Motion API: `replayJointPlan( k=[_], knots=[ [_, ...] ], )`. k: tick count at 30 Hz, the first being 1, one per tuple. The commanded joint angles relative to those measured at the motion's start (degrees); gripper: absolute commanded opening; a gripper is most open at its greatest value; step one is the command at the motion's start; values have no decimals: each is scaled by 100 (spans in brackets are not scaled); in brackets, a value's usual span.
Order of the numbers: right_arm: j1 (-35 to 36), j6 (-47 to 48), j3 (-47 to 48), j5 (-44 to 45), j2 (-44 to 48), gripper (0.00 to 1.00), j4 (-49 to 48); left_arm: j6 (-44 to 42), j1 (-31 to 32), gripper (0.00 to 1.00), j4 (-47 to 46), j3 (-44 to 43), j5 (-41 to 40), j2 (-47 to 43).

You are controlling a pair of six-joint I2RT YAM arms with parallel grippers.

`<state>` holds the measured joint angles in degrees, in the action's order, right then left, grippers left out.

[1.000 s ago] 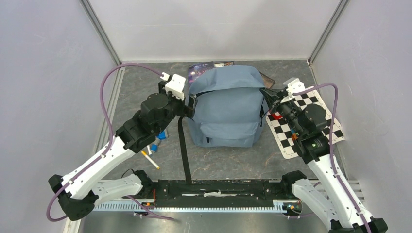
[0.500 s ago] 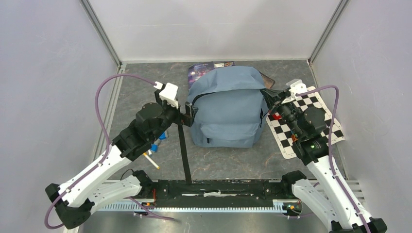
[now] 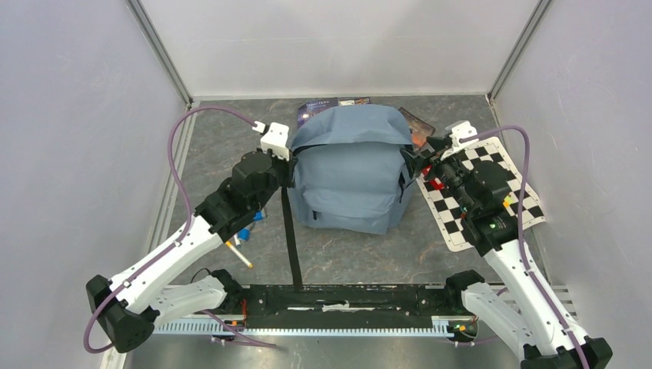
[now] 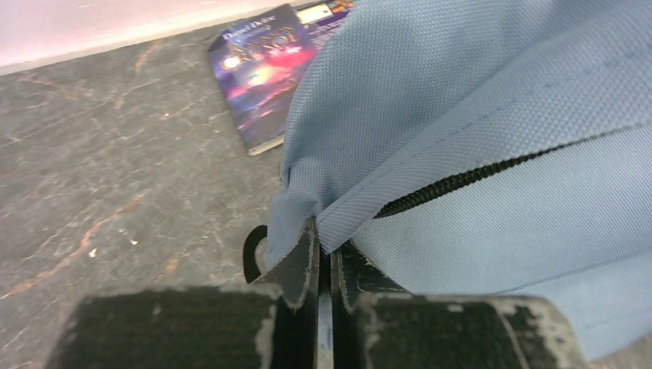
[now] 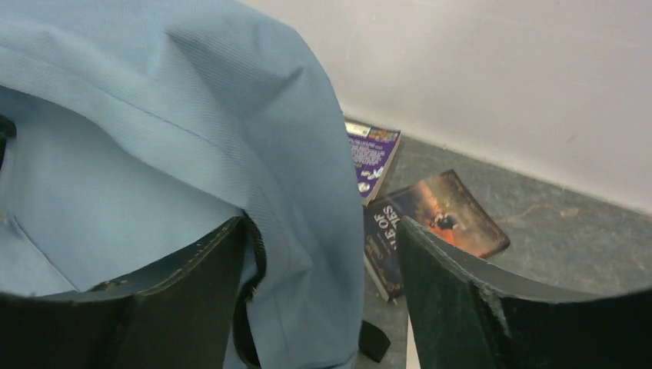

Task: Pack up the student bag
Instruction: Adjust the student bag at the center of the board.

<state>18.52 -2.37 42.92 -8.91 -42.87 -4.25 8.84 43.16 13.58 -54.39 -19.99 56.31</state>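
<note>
The student bag (image 3: pixel 350 173), grey-blue with a black zipper, stands upright in the middle of the table. My left gripper (image 3: pixel 288 173) is at its upper left corner. In the left wrist view the gripper (image 4: pixel 327 242) is shut on a fold of the bag's fabric (image 4: pixel 492 115) just beside the zipper's end. My right gripper (image 3: pixel 415 164) is at the bag's upper right side. In the right wrist view the gripper (image 5: pixel 323 227) stands open, with the bag's side (image 5: pixel 154 115) bulging loosely between its fingers.
A purple book (image 3: pixel 319 108) lies behind the bag, and a dark book with an orange cover (image 3: pixel 417 123) lies at its back right. A checkered mat (image 3: pixel 492 196) lies to the right. Pens and small blue items (image 3: pixel 240 242) lie at the left. A black strap (image 3: pixel 291 238) trails toward the near edge.
My left gripper moved in and shut on the bag's left corner. My right gripper opened and let go of the bag's right side. The bag shifted slightly left.
</note>
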Motion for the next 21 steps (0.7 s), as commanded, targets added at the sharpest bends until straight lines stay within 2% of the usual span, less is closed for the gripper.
replayJointPlan(
  k=[1, 6, 13, 17, 21],
  knots=[
    [-8, -241, 309, 377, -2, 82, 1035, -328, -436, 2, -133, -357, -601, -17],
    [-7, -565, 105, -92, 229, 86, 1818, -237, -852, 2, 109, -326, -825, -83],
    [-7, -855, -705, -1014, 1008, 87, 2183, -15, -974, 2, 133, -154, -423, -165],
    [-7, -898, -1153, -1028, 1182, 81, 2094, 6, -976, 2, 114, -139, -284, -261],
    [-9, -1066, -1636, -1165, 1126, 70, 1337, -20, -976, 2, -115, 88, 12, -479]
  ],
)
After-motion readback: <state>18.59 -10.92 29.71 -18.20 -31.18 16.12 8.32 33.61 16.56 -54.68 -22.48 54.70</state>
